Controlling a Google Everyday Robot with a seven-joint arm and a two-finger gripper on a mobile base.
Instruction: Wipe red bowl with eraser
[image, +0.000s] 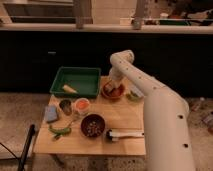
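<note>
The red bowl (116, 93) sits at the back of the wooden table (120, 117), right of the green tray. My gripper (109, 88) hangs over the bowl's left inner side, at the end of the white arm that reaches in from the right. A small pale piece, likely the eraser (108, 90), shows at the gripper's tip inside the bowl.
A green tray (77, 81) with a tan piece is back left. A dark brown bowl (92, 125), a white-rimmed cup (82, 105), a metal cup (65, 106), a blue-grey block (51, 114), green pods (60, 130) and a long white tool (126, 134) lie in front.
</note>
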